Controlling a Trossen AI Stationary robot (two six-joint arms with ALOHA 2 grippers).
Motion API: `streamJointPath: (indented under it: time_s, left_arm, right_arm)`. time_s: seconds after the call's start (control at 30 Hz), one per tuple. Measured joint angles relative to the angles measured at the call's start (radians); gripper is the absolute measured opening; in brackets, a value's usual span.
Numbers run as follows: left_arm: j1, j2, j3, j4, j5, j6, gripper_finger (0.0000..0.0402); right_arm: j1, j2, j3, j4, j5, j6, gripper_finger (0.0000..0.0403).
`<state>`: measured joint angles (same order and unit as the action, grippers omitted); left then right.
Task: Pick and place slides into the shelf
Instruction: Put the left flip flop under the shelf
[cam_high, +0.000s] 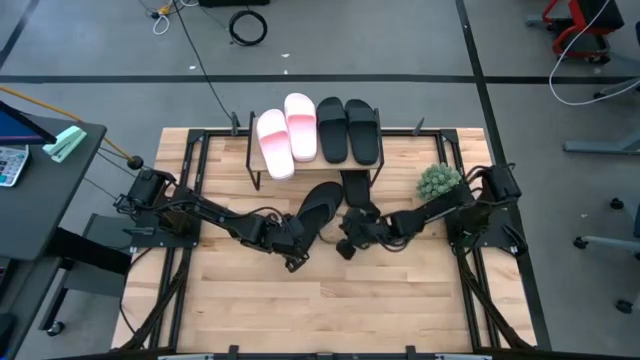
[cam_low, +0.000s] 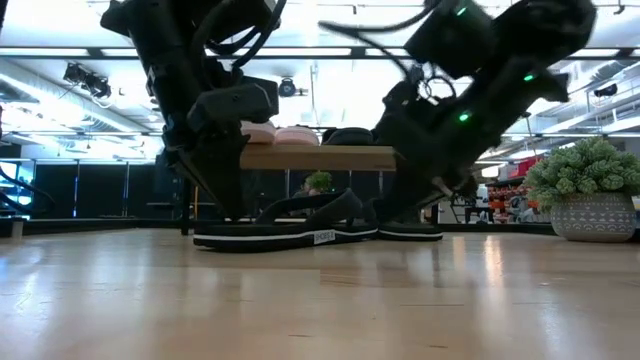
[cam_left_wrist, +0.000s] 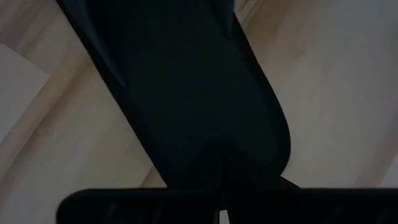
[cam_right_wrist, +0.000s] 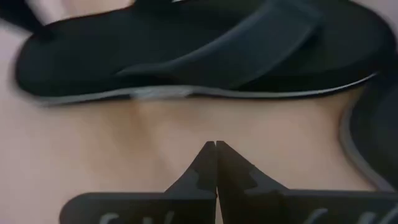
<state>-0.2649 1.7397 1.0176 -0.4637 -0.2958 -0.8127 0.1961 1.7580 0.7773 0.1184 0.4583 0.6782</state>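
Overhead only, four slides (cam_high: 318, 133) top shelf (cam_high: 266, 176).

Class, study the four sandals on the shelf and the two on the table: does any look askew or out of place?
Yes. One pale pink slide on the shelf sticks out past its front edge, out of line with its mate. On the table, one black slide lies diagonally by the left gripper.

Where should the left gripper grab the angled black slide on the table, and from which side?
Probably the heel end of the angled black slide, approached from the table's front-left, where the left gripper already sits. The slide lies flat, toe pointing diagonally toward the shelf, so the thin heel edge faces that gripper. The strap looks bulkier, and the right gripper crowds the other side.
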Motion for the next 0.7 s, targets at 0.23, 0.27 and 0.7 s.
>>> streamJointPath:
  time_s: [0.23,0.27,0.7]
  left_arm:
    - [0.000,0.000,0.000,0.000,0.000,-0.013,0.0004]
    - [0.000,0.000,0.000,0.001,0.000,-0.014,0.0006]
    - [0.000,0.000,0.000,0.003,0.000,-0.012,0.0004]
  right_arm:
    - [-0.117,0.009,0.000,0.008,-0.045,0.000,0.0000]
    - [-0.128,0.015,0.000,0.011,-0.062,-0.001,0.0000]
    - [-0.187,0.079,0.000,0.141,-0.096,-0.052,0.0000]
